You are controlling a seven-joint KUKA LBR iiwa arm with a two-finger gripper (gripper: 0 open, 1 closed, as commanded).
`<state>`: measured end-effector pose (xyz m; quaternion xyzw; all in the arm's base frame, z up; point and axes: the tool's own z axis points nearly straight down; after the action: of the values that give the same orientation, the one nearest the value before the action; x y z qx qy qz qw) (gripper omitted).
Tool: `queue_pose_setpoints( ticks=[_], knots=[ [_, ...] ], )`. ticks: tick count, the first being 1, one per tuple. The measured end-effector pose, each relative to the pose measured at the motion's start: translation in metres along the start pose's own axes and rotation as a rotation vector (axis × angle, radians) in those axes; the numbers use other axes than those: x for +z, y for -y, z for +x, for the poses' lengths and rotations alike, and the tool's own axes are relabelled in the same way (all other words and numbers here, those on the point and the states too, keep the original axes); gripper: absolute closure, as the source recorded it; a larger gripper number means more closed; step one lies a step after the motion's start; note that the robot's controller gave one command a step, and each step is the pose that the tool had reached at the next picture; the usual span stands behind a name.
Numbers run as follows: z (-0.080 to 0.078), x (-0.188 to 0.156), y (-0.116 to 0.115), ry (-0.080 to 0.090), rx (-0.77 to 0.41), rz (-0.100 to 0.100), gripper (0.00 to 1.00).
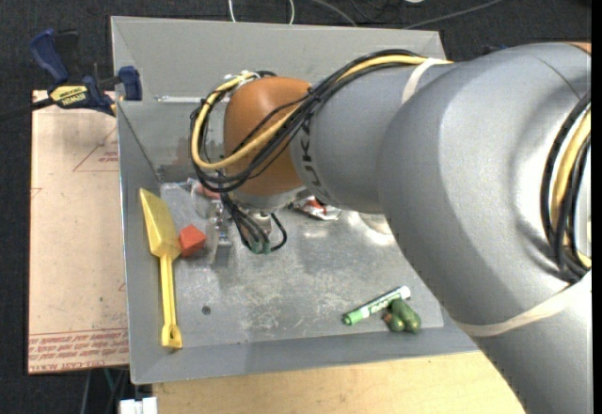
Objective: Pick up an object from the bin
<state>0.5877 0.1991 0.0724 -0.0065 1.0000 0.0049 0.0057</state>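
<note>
Gripper (222, 235): low over the bin (282, 313) floor, nearer the left wall; open or closed cannot be told.
Red block (192, 240): just beside the gripper, on its left-wall side (likeliest pick, I judge).
Yellow scoop (162, 257): against the block's far side, long axis along the left wall.
Room: tight leftward; bare floor toward the front edge.
Green marker (376, 306): near the front right corner, well apart.

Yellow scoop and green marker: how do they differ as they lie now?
The yellow scoop is clearly longer than the green marker. The scoop widens into a blade at one end; the marker is an even stick. The scoop runs along the bin's wall at the view's left; the marker slants at its lower right. Both lie flat on the floor.
</note>
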Motion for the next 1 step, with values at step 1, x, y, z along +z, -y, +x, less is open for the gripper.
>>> queue_pose_setpoints(
  ticks=[1],
  knots=[
    [0.0000, 0.0000, 0.0001, 0.000, 0.000, 0.000, 1.00]
  ],
)
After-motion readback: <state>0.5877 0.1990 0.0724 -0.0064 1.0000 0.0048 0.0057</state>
